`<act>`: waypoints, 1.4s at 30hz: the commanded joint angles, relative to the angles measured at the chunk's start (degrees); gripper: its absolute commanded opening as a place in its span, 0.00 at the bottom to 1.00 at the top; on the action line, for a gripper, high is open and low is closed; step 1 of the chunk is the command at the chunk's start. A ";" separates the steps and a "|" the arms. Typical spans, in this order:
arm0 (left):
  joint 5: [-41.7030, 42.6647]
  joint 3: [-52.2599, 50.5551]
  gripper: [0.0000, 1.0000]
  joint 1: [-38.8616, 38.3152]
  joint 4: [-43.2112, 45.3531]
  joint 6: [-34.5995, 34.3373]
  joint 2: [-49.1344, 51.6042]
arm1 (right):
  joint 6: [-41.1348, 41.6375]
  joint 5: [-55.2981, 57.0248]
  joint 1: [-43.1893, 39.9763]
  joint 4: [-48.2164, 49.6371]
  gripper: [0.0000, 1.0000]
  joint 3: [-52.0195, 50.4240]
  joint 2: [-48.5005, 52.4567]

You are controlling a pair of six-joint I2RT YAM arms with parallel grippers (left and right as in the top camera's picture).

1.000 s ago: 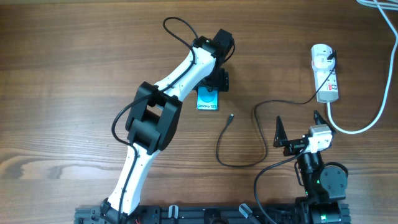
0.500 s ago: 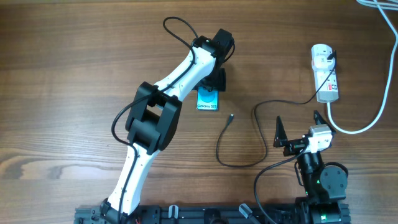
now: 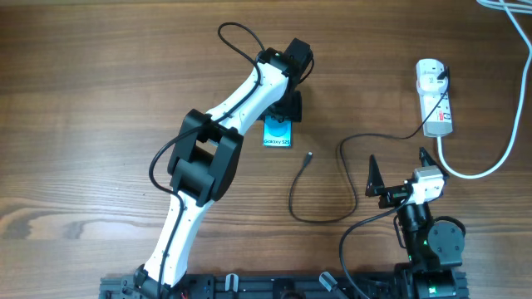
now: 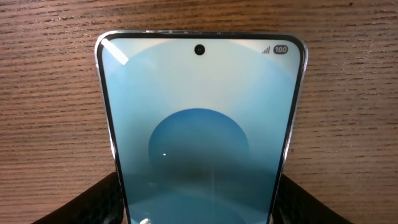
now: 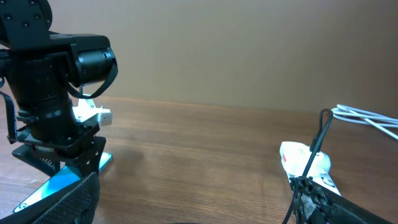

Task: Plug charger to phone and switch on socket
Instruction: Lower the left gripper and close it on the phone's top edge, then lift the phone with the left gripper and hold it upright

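Note:
The phone (image 3: 278, 133) lies flat on the table with its cyan screen up and fills the left wrist view (image 4: 199, 124). My left gripper (image 3: 288, 109) is over its far end, and its two dark fingers (image 4: 199, 208) press against the phone's long edges. The charger is a thin black cable (image 3: 320, 218) that loops across the table. Its connector tip (image 3: 309, 154) lies free to the right of the phone. The cable's other end runs to the white socket (image 3: 435, 98), which also shows in the right wrist view (image 5: 305, 160). My right gripper (image 3: 397, 170) is open and empty, near the cable loop.
The socket's thick white cord (image 3: 499, 162) curves along the right edge and off the top right. In the right wrist view my left arm (image 5: 56, 93) stands over the phone (image 5: 59, 183), with bare wood between it and the socket.
My left gripper's fingers have narrowed slightly around the phone's far end. The phone, cable and right arm have not moved.

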 commanded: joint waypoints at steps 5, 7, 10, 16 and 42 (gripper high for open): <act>0.74 -0.20 0.62 0.74 -0.26 -0.13 0.35 | 0.74 0.50 0.11 0.15 1.00 -0.09 -0.42; 0.74 -0.20 0.62 1.44 -0.90 -0.13 -1.53 | 0.76 0.52 0.11 0.15 1.00 -0.09 -0.42; 0.76 -0.20 0.61 2.56 -2.12 -0.15 -4.57 | 0.74 0.50 0.11 0.15 1.00 -0.09 -0.42; 5.20 -0.20 0.61 3.91 -7.02 -0.13 -11.19 | 0.74 0.50 0.11 0.15 1.00 -0.09 -0.42; 89.85 -0.22 0.65 20.96 -14.23 -0.15 -17.11 | 0.76 0.50 0.11 0.15 1.00 -0.09 -0.42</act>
